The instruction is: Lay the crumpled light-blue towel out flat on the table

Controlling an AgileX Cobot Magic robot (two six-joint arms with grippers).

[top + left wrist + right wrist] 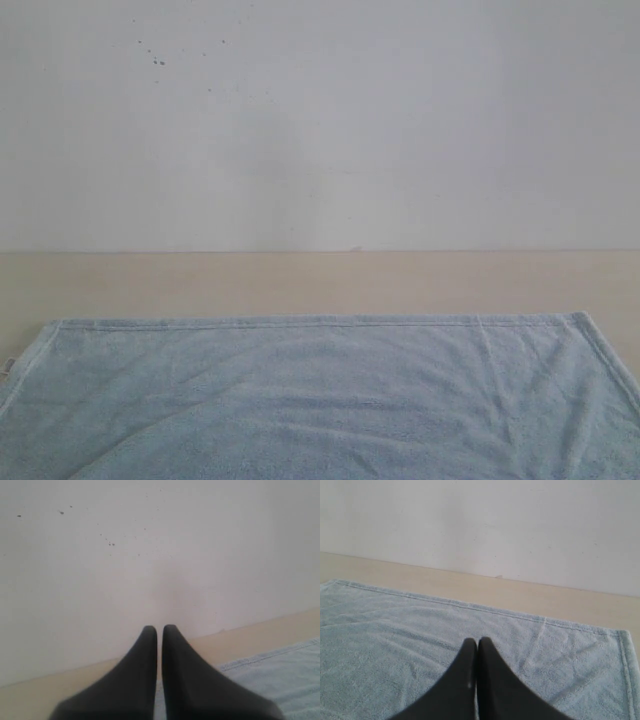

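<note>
The light-blue towel [320, 400] lies spread out across the beige table [320, 280], its hemmed far edge straight and both far corners showing, with only shallow creases. No gripper shows in the exterior view. My left gripper [159, 630] is shut with nothing between its black fingers, held above the table beside a hemmed towel edge [280, 670]. In the right wrist view my right gripper [478, 641] is shut and empty, hovering over the towel [410, 640].
A white wall [320, 120] with a few dark specks rises behind the table's far edge. A strip of bare table runs between the towel's far hem and the wall.
</note>
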